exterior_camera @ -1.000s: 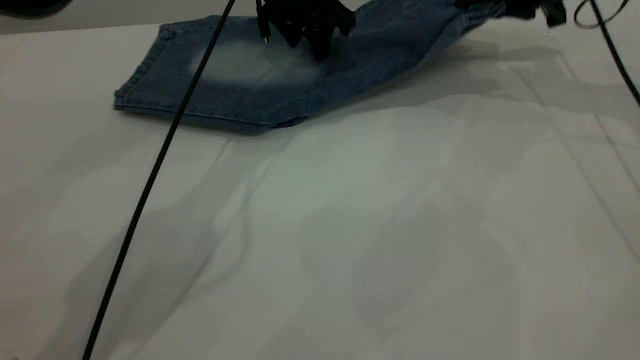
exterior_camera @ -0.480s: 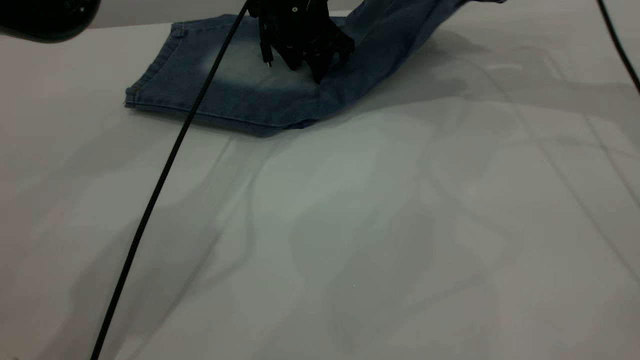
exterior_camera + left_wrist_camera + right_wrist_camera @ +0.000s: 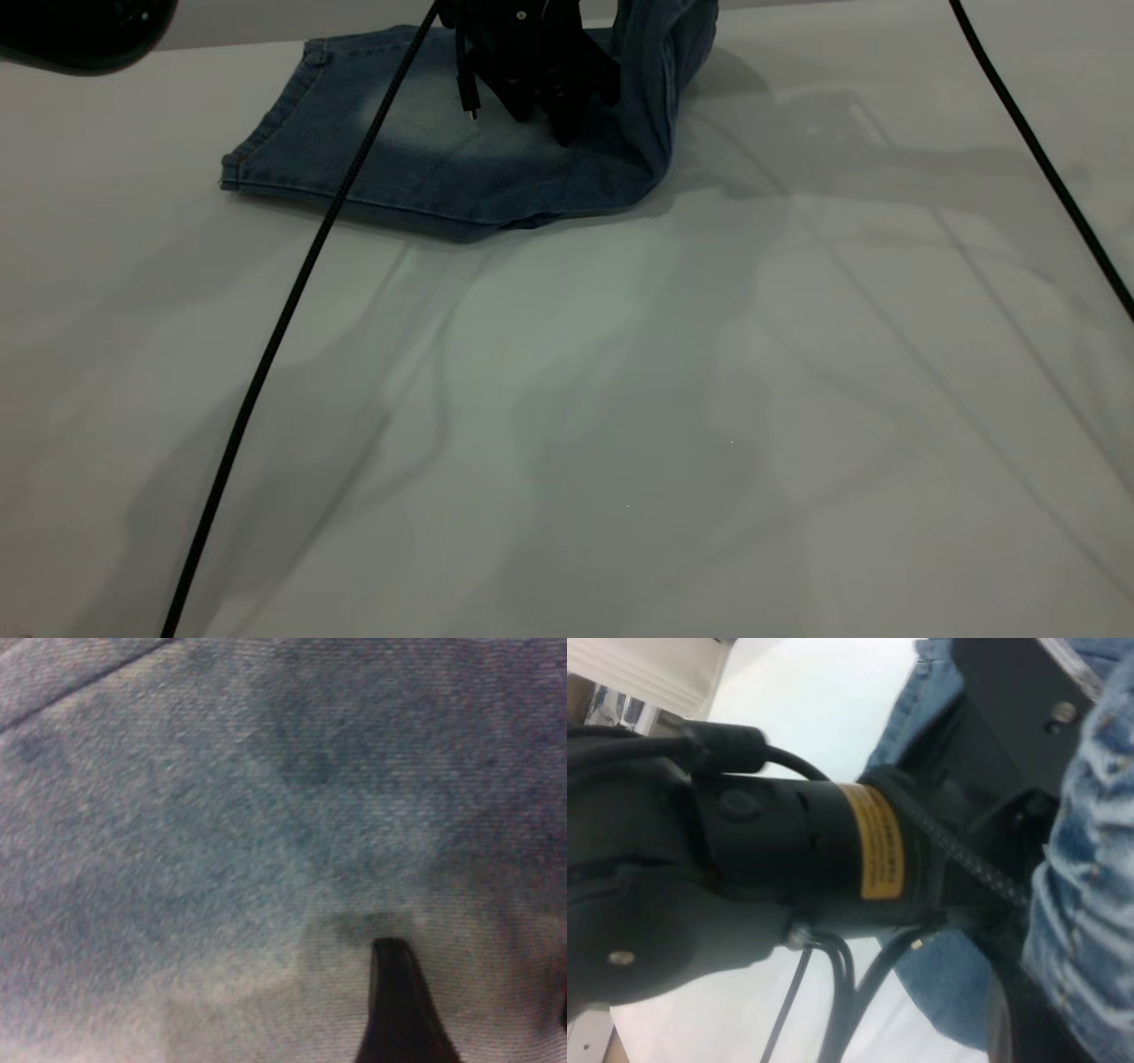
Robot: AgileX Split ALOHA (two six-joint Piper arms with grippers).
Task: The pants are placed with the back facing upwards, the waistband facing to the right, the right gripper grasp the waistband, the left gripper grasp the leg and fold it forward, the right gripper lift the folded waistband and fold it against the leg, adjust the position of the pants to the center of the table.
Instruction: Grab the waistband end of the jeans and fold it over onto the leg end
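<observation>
Left hand (image 3: 554,111) presses on the pants (image 3: 425,151) at the bench's (image 3: 620,399) far edge, finger state unclear; right hand out of view. Lifted waistband end (image 3: 664,53) could snag the left hand.

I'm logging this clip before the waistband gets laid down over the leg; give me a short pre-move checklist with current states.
1. Left gripper pressing down on the blue denim pants: ok.
2. Waistband end lifted and curling over toward the leg: ok, raised fold stands beside the left gripper.
3. Right gripper's hold on the waistband: cannot tell, out of the exterior view.
4. Left gripper clear of the fold's landing area: not ok, it sits under the path.
5. Leg hem flat on the white table: ok.
6. Pants centred: not ok, near the far edge.
</observation>
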